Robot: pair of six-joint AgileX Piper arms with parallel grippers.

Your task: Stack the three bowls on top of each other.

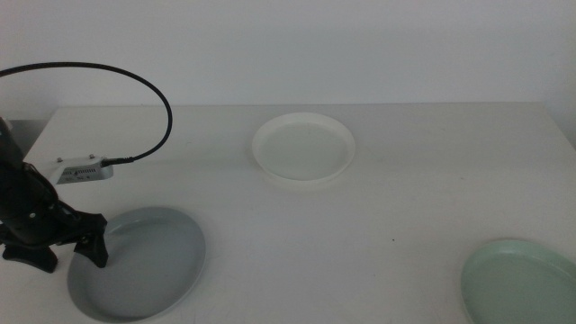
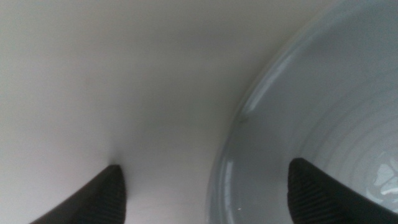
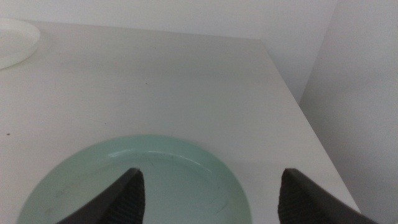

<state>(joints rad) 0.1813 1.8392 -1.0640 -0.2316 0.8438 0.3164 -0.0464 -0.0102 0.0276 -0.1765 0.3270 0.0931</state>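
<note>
White tabletop (image 1: 378,225) fills the scene, matte and plain, running back to a bare pale wall (image 1: 360,45); the right wrist view shows the table's far corner and edge dropping away against that same wall. A black cable (image 1: 135,81) loops above the left side of the table down to a small white labelled box (image 1: 85,171) on the left arm.

Three dishes sit well apart on the surface. The cream-white bowl (image 1: 303,148) rests toward the back, near the middle. The grey-blue bowl (image 1: 139,263) lies at the front left. The pale mint green bowl (image 1: 522,283) lies at the front right corner, partly cut off by the frame.

The left gripper (image 1: 56,252) is down at the grey-blue bowl's left rim, its fingers spread wide and straddling that rim: one finger (image 2: 323,196) inside the dish, the other over bare table.

The right gripper (image 3: 208,196) hangs above the mint green bowl, fingers wide apart and holding nothing.
</note>
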